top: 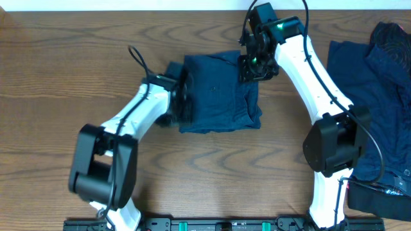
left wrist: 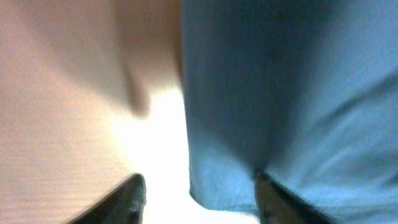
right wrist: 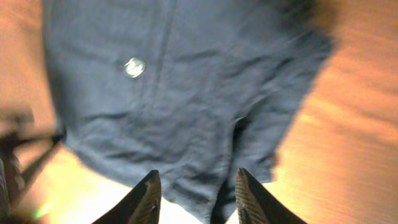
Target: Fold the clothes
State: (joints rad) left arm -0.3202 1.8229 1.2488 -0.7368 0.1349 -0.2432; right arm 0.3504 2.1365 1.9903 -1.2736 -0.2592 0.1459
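Shorts: The dark navy shorts (top: 218,90) were seen folded into a compact, roughly square packet. It was laid flat on the middle of the tabletop (top: 77,38), between the two arms.
Left hand: The left hand (top: 182,96) was placed low at the packet's left edge. In the wrist view its fingers (left wrist: 134,199) were seen parted and released. The cloth's edge and a strip of bare tabletop were shown between them, and nothing was clasped.
Right hand: The right hand (top: 255,67) was set over the packet's far right corner. Its fingers (right wrist: 148,196) were seen parted above a hem of the cloth. No cloth was seen pinched between them, so the hand was taken as released.
Contact: Whether either hand's fingers pressed on the cloth could not be told, as the left wrist view was blurred.
Button: A small pale round button (right wrist: 133,66) was seen on the top layer of cloth, well apart from the fingers.
Other clothes: A heap of dark navy garments (top: 379,83) was seen at the right side of the tabletop, beyond the right arm and well apart from the packet.
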